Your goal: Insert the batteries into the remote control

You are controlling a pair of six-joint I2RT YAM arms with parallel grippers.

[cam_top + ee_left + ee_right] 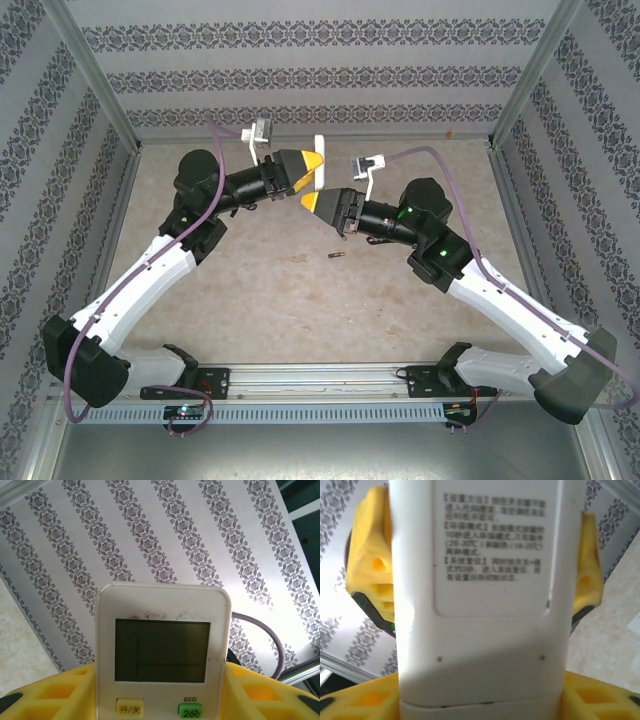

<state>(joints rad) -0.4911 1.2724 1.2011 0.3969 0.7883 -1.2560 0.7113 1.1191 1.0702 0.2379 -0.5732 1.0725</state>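
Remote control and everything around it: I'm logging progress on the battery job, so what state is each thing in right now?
remote control: held up off the table by the left tool, display showing no digits.
left tool: shut on the remote control, on its button side.
right tool: closing on the remote control, on its labelled back.
battery: loose, lying on its side on the table, not loaded.

Bright, diffuse light falls evenly, leaving only faint soft shadows on the table, while the right wrist view is blurred up close, the remote overexposed and its printed label smeared.
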